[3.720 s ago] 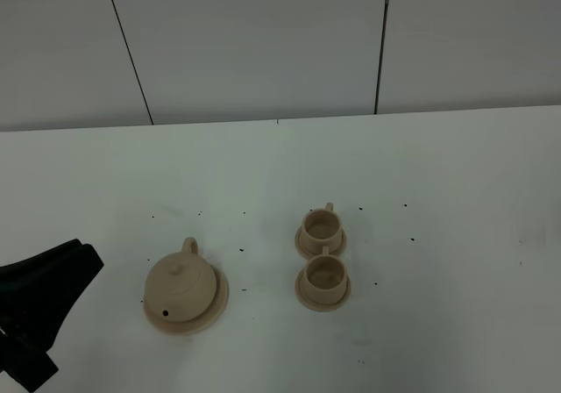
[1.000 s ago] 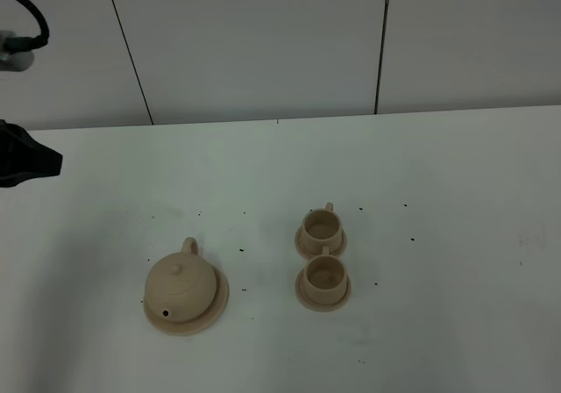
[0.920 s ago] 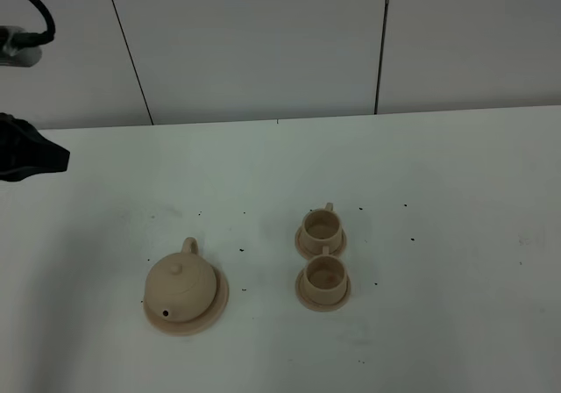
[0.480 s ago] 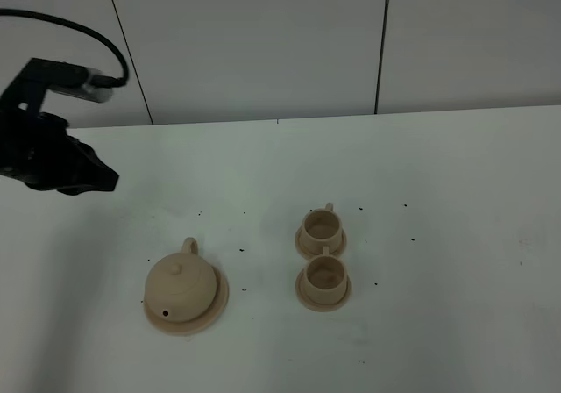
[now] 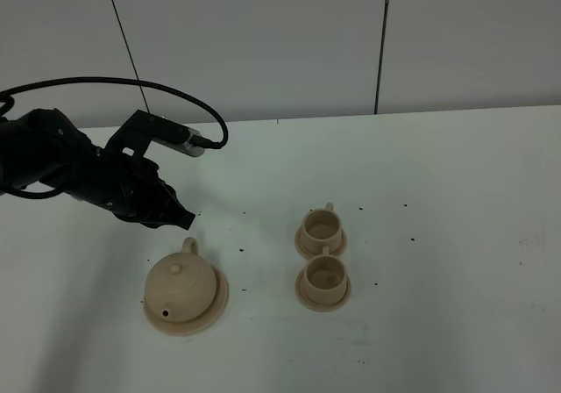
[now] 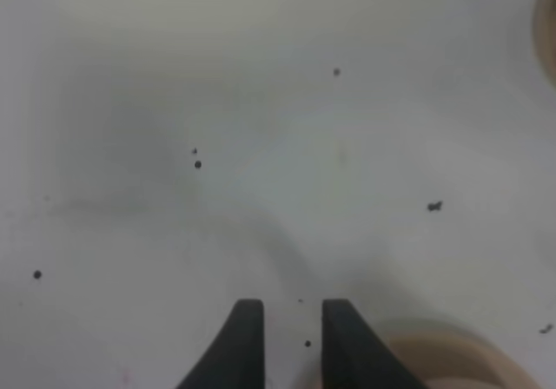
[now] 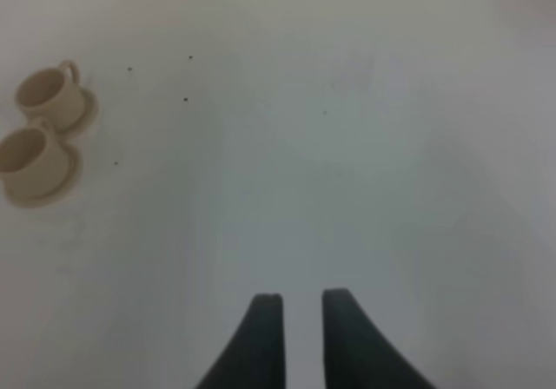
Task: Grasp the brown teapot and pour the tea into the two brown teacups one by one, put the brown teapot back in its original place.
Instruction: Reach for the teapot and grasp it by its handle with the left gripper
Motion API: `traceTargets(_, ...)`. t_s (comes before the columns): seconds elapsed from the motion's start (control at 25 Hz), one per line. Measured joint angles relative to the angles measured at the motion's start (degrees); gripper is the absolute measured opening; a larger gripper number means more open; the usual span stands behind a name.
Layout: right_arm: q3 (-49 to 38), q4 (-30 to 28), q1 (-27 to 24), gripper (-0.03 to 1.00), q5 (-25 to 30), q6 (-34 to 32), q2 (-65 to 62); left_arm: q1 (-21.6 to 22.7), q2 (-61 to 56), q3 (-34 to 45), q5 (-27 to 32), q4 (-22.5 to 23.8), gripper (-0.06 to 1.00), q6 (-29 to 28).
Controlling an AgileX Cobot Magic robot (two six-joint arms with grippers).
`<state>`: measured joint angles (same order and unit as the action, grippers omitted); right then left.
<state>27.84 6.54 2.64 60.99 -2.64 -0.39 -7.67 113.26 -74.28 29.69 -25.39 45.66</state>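
The brown teapot (image 5: 180, 284), a squat, round pot of matte light-tan clay with a knobbed lid, a loop handle and a short spout, sits on its flat round saucer (image 5: 219, 303) of the same clay, left of centre on the white tabletop (image 5: 456, 174). The handle points toward the far wall, the spout toward the near edge.

To its right, well apart, the two brown teacups stand one behind the other, the far one (image 5: 321, 225) and the near one (image 5: 323, 274). Both are small, cylindrical and tiny-handled, each on its own small saucer (image 5: 338, 297), and those saucers almost touch.

The left end effector (image 5: 182, 221), black and tapered, hangs just beyond the teapot's handle, near it but apart. In the wrist view its two dark fingers (image 6: 248, 341) stand narrowly parted with only bare tabletop between them, grasping nothing. A black cable (image 5: 131, 83) arcs over the arm.

The right end effector (image 7: 301, 324) shows only in its own wrist view, well away from the cups, its slim dark fingers (image 7: 263, 341) likewise slightly apart and empty.

Dark specks (image 5: 241, 250) dot the smooth tabletop, which is backed by pale wall panels (image 5: 263, 42).
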Motion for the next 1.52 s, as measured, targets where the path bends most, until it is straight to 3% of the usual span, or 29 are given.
traceTargets(0.28, 0.00, 0.00, 0.00, 0.12, 0.00, 0.00, 0.00, 0.00, 1.37, -2.61, 0.68, -0.07, 0.24, 0.00)
traceTargets(0.6, 0.00, 0.00, 0.00, 0.13, 0.00, 0.00, 0.00, -0.46, 1.37, -7.25, 1.20, -5.97, 0.24, 3.16)
traceTargets(0.96, 0.00, 0.01, 0.00, 0.14, 0.00, 0.00, 0.00, -7.30, 3.16, -7.91, 3.65, -6.00, 0.24, 6.18)
traceTargets(1.2, 0.00, 0.06, 0.00, 0.15, 0.00, 0.00, 0.00, -7.69, 5.38, -7.91, 4.05, -2.48, 0.24, 3.89)
traceTargets(1.52, 0.00, 0.06, 0.00, 0.16, 0.00, 0.00, 0.00, -7.69, 5.38, -7.91, 9.97, 2.56, 0.24, 1.21)
